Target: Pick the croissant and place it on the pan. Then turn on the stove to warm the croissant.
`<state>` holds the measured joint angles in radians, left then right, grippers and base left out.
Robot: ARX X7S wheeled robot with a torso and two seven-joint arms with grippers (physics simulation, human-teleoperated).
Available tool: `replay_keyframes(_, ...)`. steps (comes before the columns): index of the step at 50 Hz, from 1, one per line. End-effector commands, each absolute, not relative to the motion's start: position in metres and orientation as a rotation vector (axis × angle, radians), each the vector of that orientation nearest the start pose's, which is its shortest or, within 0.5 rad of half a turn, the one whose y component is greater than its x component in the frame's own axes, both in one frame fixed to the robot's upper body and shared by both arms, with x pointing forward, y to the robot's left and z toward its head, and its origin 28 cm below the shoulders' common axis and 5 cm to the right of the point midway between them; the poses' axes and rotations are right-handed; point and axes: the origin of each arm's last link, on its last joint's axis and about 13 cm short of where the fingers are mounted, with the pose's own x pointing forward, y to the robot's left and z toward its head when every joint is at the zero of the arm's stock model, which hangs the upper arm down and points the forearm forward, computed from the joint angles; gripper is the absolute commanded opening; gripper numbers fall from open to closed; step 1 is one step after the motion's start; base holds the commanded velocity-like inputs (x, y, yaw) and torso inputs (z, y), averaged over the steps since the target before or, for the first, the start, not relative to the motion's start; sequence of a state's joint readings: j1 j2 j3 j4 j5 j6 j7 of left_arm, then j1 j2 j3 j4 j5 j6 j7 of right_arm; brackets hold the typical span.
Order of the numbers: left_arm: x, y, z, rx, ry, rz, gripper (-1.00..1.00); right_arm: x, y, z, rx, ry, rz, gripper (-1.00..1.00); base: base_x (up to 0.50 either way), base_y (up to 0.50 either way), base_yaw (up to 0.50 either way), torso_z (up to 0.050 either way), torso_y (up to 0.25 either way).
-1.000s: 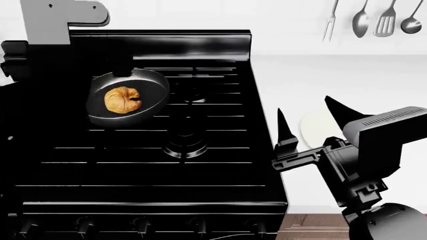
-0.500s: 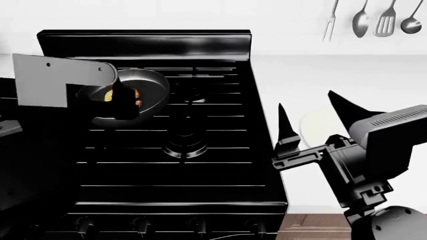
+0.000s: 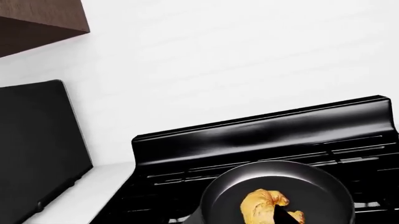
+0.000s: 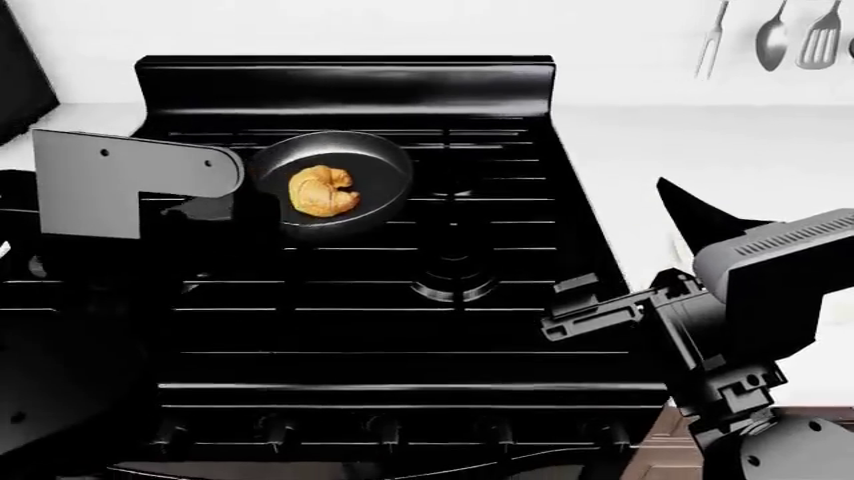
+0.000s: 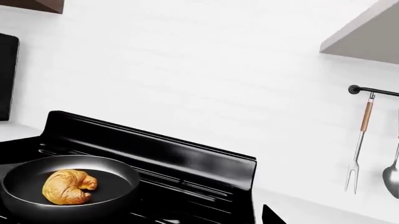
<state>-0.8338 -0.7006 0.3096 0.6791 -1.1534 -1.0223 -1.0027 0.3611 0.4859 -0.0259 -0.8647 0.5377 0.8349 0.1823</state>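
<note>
The small golden-brown, ridged croissant (image 4: 324,190) is seen lying inside the round dark, glossy frying pan (image 4: 387,160), which is set on a rear-left burner grate of the large black gas range (image 4: 400,330). The placing of the croissant is judged done, and what remains is judged to be the moving of the pan to another burner and the turning of a knob.

The row of round front knobs (image 4: 387,432) is seen along the range's near edge. The knob for the pan's own burner should be chosen, though which one that is cannot be told from these views. It would best be approached squarely, gripped on both sides of its rim and rotated without any pull on the panel.

The left gripper (image 4: 227,205) is held just beside the pan, to its left; whether its fingers are spread or have anything grasped cannot be told. The right gripper (image 4: 654,245) is held beside the range's right edge, its fingers spread apart and nothing between them.

A white counter (image 4: 747,180) is seen to the right of the range, and a white wall (image 5: 206,70) behind it. A long fork (image 5: 358,144) and a spoon (image 5: 391,172) are hung from a dark rail (image 5: 374,91). A brown cabinet corner (image 3: 37,18) and a flat black panel (image 3: 37,140) are seen at the left.
</note>
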Motion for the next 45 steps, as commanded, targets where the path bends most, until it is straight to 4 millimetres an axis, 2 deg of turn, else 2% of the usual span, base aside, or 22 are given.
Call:
replay_keyframes(1,0.223,0.227,0.245,0.238,-0.127,0.124,1.0,0.204,-0.131,0.202,-0.168,-0.291,0.213,1.0,-0.12,0.5,0.0,0.0,0.0)
replay_keyframes(30,0.225,0.221,0.245,0.264,-0.117,0.099,1.0,0.201,-0.135,0.2,-0.15,-0.288,0.207,1.0,-0.43,0.32,0.0,0.0,0.0)
replay_keyframes(37,0.226,0.219,0.244,0.205,-0.099,0.098,1.0,0.201,-0.135,0.2,-0.142,-0.289,0.205,1.0,-0.02,0.01,0.0,0.0,0.0)
replay_keyframes(41,0.227,0.22,0.246,0.209,-0.144,0.126,1.0,0.202,-0.134,0.199,-0.141,-0.287,0.206,1.0,0.0,0.0,0.0,0.0,0.0)
replay_keyframes(43,0.228,0.22,0.245,0.179,-0.202,0.164,1.0,0.202,-0.134,0.199,-0.14,-0.287,0.206,1.0,0.0,0.0,0.0,0.0,0.0)
replay_keyframes(44,0.232,0.221,0.242,0.181,-0.291,0.215,1.0,0.202,-0.134,0.199,-0.14,-0.287,0.207,1.0,0.0,0.0,0.0,0.0,0.0)
replay_keyframes(45,0.232,0.222,0.234,0.378,-0.184,0.143,1.0,0.202,-0.134,0.199,-0.141,-0.287,0.207,1.0,0.0,0.0,0.0,0.0,0.0)
